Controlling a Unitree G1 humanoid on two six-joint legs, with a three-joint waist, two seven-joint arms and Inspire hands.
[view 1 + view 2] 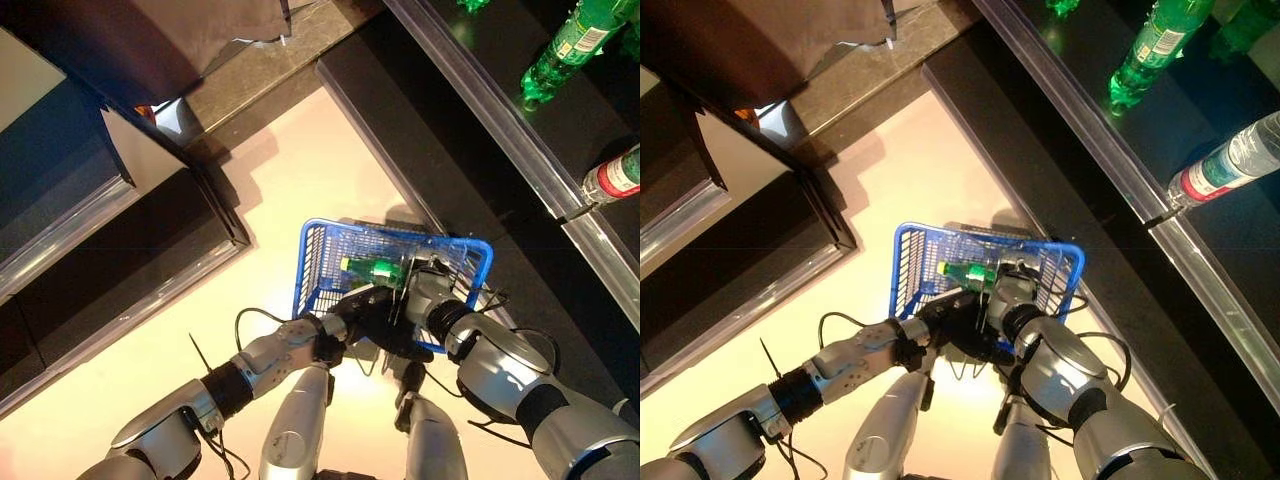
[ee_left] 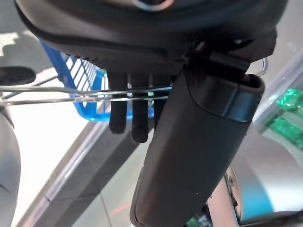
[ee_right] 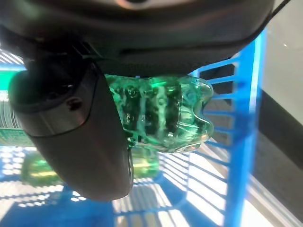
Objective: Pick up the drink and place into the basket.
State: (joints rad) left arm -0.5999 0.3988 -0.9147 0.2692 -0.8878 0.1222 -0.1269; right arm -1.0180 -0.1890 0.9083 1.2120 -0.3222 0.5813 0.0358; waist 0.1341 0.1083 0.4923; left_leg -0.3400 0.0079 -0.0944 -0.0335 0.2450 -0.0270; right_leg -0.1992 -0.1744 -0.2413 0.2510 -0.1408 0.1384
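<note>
The blue basket (image 1: pixel 315 262) hangs in front of me, off the floor. My left hand (image 1: pixel 362 312) is shut on its thin wire handles (image 2: pixel 57 92), seen close in the left wrist view (image 2: pixel 132 118). My right hand (image 1: pixel 432 290) reaches into the basket and is shut on a green drink bottle (image 1: pixel 372 268), held lying inside it. The right wrist view shows the bottle's knobbly green base (image 3: pixel 165 116) under my thumb (image 3: pixel 75 137), with blue mesh behind. The bottle also shows in the right eye view (image 1: pixel 970 270).
A dark shelf with a metal rail (image 1: pixel 500 130) runs along the right, holding green bottles (image 1: pixel 565 50) and a clear bottle with a red label (image 1: pixel 615 175). A dark cabinet (image 1: pixel 110 250) stands at the left. Pale floor (image 1: pixel 300 170) lies between them.
</note>
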